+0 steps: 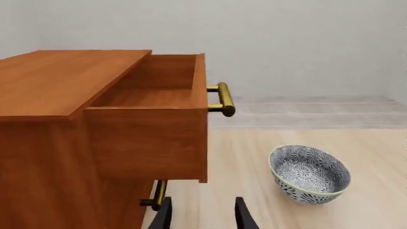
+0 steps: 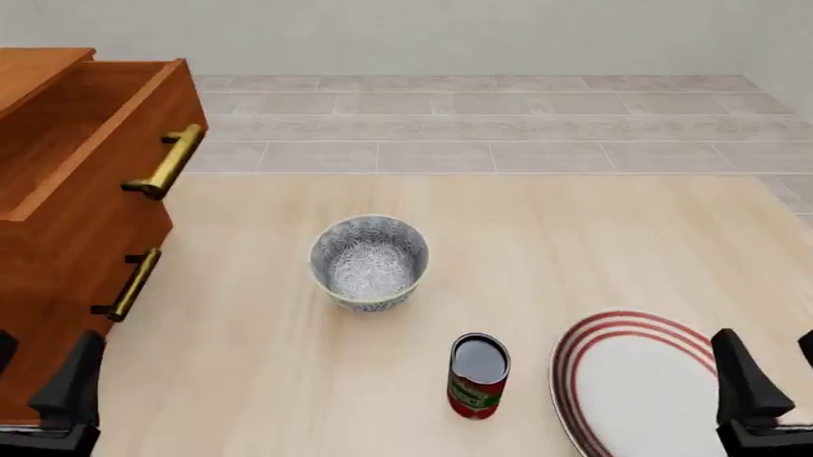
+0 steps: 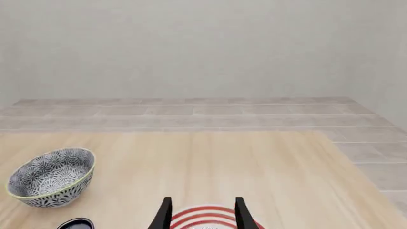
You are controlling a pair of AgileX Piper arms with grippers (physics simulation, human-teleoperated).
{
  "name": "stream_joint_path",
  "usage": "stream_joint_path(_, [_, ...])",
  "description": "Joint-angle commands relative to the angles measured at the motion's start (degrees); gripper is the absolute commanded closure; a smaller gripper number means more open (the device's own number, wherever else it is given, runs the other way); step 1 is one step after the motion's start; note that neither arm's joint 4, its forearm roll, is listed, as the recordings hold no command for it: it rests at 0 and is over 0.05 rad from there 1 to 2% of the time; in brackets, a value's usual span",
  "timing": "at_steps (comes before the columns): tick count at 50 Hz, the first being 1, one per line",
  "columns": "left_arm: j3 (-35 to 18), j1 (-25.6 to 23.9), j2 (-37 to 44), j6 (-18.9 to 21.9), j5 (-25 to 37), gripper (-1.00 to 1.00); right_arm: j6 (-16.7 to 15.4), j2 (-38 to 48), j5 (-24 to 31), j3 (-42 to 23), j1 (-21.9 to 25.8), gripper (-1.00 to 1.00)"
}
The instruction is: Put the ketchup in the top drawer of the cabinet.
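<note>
The table (image 2: pixel 254 314) is a pale wood-grain surface. Beyond its far edge lies a grey tiled floor (image 2: pixel 508 124), closed off by a plain light wall (image 3: pixel 190 47).

The cabinet (image 2: pixel 38 257) stands at the left edge of the front view, reddish-brown wood. Its top drawer (image 2: pixel 89 124) is pulled out and open at the upper left of the frame, interior visible, nothing seen inside it. A brass bar handle (image 2: pixel 166 162) sits on the drawer front; a 2nd brass handle (image 2: pixel 128 284) marks the lower drawer front below it.

The ketchup (image 2: pixel 479 376) stands on the table at lower centre of the front view, well apart from the cabinet. It is upright, long axis vertical, dark glossy top facing up, red label with a green band on its side. A patterned grey bowl (image 2: pixel 368 262) sits up and to the left of it, near but not touching. A white plate with red rings (image 2: pixel 635 381) lies just beside it at lower right.

The left tool (image 1: pixel 203 214) is at the lower left of the front view, in front of the cabinet, fingers spread with a clear gap, holding nothing. The right tool (image 3: pixel 202 212) is at the lower right, over the plate's edge, likewise parted and holding nothing.
</note>
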Motion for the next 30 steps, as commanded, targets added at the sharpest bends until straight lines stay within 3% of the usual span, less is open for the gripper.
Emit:
stream_joint_path(1, [-2.4,-3.6,-0.4,2.6,2.8,-1.0,-0.8,3.3,-2.9,0.8,0.9,-1.0])
stream_joint_path(6, [-5.8,-7.8,-0.4,2.7,6.6,-1.0,-0.6,3.5,-3.4,0.7,1.1,-1.0])
stream_joint_path(11, [-6.3,-14.3,-0.4,7.5,7.0,-1.0,-1.1,3.9,-3.7,0.7,1.3,-1.0])
stream_joint_path(12, [-6.4,-14.9,-0.4,6.8,7.9,-1.0,-1.2,3.7,-3.7,0.7,1.3,-1.0])
stream_joint_path(14, [-8.1,-15.1,0.0,0.1,11.1,-1.0,-1.3,3.4,-3.5,0.8,1.3,-1.0])
stream_joint_path(17, [-10.5,-17.4,3.0,1.9,11.2,-1.0,-1.2,2.7,-2.9,0.7,1.3,-1.0])
stream_joint_path(19, [-14.2,-18.2,7.4,-5.0,11.8,-1.0,-0.9,1.7,-2.1,0.7,1.1,-1.0])
stream_joint_path(20, [-15.9,-18.7,8.3,-6.1,12.4,-1.0,-0.8,1.2,-1.6,0.8,1.0,-1.0])
stream_joint_path(21, [-16.8,-19.1,9.0,-5.6,12.6,-1.0,-0.6,1.1,-1.5,0.8,1.0,-1.0])
stream_joint_path(24, [-19.1,-21.6,10.3,0.9,12.7,-1.0,-0.7,1.6,-1.9,0.7,1.6,-1.0])
stream_joint_path(28, [-18.1,-25.1,15.3,1.1,9.9,-1.0,-0.5,1.9,-2.1,0.7,1.7,-1.0])
stream_joint_path(30, [-16.6,-29.1,17.8,2.1,7.5,-1.0,-0.6,2.1,-2.2,0.8,1.7,-1.0])
